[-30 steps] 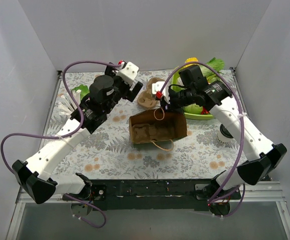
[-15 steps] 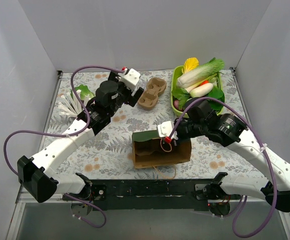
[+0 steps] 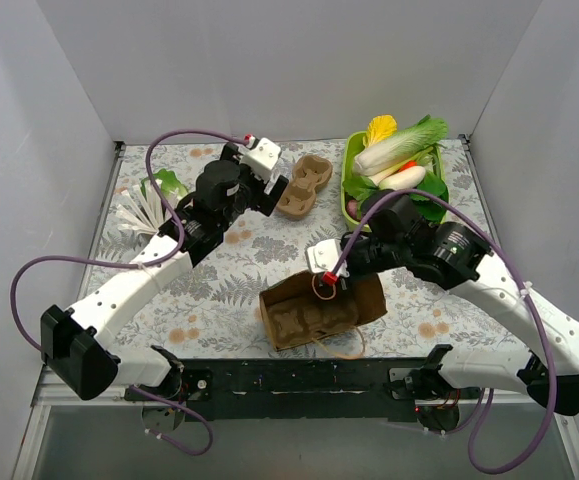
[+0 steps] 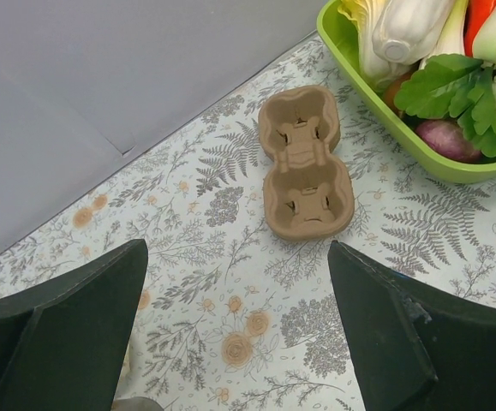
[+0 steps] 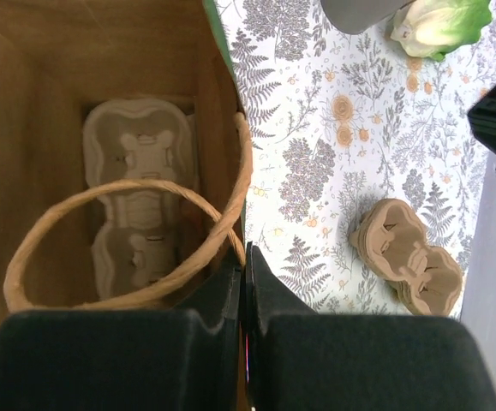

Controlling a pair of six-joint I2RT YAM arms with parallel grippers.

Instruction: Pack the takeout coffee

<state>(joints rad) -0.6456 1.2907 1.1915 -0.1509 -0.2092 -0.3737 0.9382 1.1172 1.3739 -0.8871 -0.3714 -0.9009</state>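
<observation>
The takeout coffee does not show in any view. A brown paper bag (image 3: 321, 308) stands open near the table's front. My right gripper (image 3: 325, 279) is shut on its top rim beside a handle loop. In the right wrist view the shut gripper (image 5: 246, 257) pinches the bag wall (image 5: 222, 111), with the rope handle (image 5: 102, 193) across the opening. A cardboard cup carrier (image 5: 140, 197) lies at the bag's bottom. My left gripper (image 3: 274, 192) is open and empty next to a second brown carrier (image 3: 304, 186). In the left wrist view that carrier (image 4: 303, 163) lies beyond the gripper (image 4: 239, 325).
A green tray of vegetables (image 3: 349, 185) stands at the back right and shows in the left wrist view (image 4: 376, 103). White utensils (image 3: 144, 210) and a small bok choy (image 3: 166, 184) lie at the left. A grey cup (image 5: 359, 10) lies beside the bok choy (image 5: 440, 21).
My right arm has pulled the paper bag from the table's middle toward the front edge, and the bag has turned slightly. My left gripper has moved down and stays open.
</observation>
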